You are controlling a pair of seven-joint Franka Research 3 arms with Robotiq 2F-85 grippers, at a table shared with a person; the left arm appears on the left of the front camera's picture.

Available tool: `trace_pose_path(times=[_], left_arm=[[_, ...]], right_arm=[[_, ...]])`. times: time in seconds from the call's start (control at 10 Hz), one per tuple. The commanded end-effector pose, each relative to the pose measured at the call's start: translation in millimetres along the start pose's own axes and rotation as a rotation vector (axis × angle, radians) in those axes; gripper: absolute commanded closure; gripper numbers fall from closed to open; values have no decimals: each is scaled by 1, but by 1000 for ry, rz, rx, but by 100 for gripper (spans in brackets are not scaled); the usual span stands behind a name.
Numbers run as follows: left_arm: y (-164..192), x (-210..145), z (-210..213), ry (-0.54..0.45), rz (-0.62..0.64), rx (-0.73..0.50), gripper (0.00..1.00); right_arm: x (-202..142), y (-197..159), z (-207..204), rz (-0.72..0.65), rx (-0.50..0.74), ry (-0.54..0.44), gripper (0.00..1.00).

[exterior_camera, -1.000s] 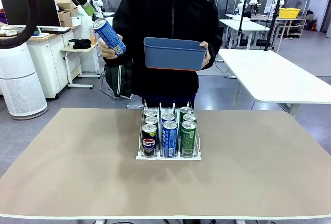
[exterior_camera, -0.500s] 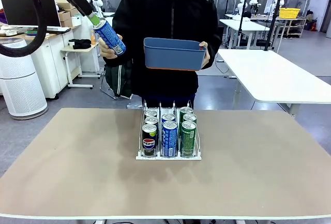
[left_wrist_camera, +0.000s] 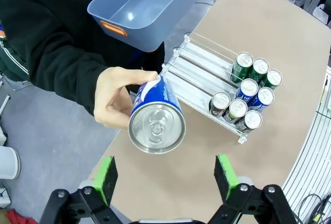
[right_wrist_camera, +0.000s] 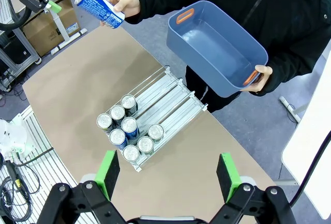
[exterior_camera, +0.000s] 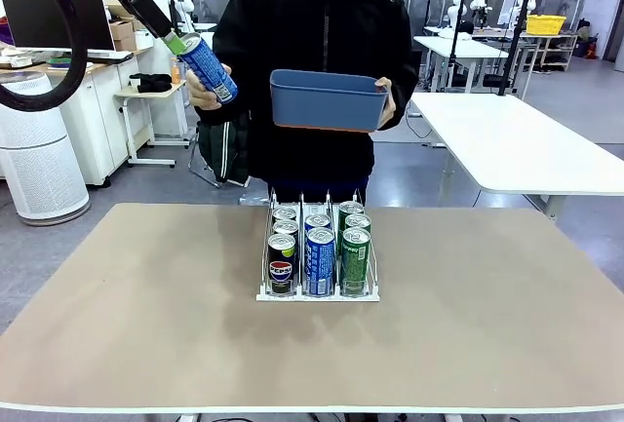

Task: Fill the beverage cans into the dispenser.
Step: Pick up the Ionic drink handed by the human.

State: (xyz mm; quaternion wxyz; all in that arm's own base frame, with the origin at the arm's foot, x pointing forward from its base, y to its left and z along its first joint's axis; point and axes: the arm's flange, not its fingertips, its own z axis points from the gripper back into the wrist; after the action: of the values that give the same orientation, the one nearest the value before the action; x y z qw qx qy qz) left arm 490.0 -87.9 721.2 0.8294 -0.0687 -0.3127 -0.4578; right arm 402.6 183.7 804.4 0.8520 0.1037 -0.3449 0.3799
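Observation:
The person's hand (left_wrist_camera: pixel 115 102) holds out a blue beverage can (exterior_camera: pixel 207 69), tilted, its silver top (left_wrist_camera: pixel 156 125) facing my left gripper (exterior_camera: pixel 171 38). That gripper is open, and in the left wrist view its green pads (left_wrist_camera: pixel 106 177) stand wide on either side of the can, just short of it. The white dispenser (exterior_camera: pixel 265 295) stands mid-table with several beverage cans (exterior_camera: pixel 320 258) in three lanes: black on the left, blue in the middle, green on the right. My right gripper (right_wrist_camera: pixel 168 175) hangs open high above the table with nothing between its fingers.
The person's other hand holds a blue plastic bin (exterior_camera: pixel 327 100) with no cans in it above the table's far edge. Bare tan tabletop (exterior_camera: pixel 127 325) lies on both sides of the dispenser. The rear halves of the dispenser's lanes (left_wrist_camera: pixel 199 66) hold no cans.
My left gripper has come down and in toward the top of the held-out can. The person's can, the bin and my right arm have stayed put.

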Motion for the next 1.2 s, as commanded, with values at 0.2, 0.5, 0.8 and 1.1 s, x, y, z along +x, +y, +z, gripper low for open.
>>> trace_pose_path(times=[0.2,0.5,0.8,1.1], left_arm=[[12,6,-6,-61,2,-65,0],[15,13,-13,-75,-19,-88,0],[19,23,-23,-61,-41,-100,0],[20,26,-28,-52,-35,-104,0]], right_arm=[[0,0,0,-2,2,0,0],[0,0,0,-2,2,0,0],[0,0,0,-2,2,0,0],[0,0,0,-2,2,0,0]])
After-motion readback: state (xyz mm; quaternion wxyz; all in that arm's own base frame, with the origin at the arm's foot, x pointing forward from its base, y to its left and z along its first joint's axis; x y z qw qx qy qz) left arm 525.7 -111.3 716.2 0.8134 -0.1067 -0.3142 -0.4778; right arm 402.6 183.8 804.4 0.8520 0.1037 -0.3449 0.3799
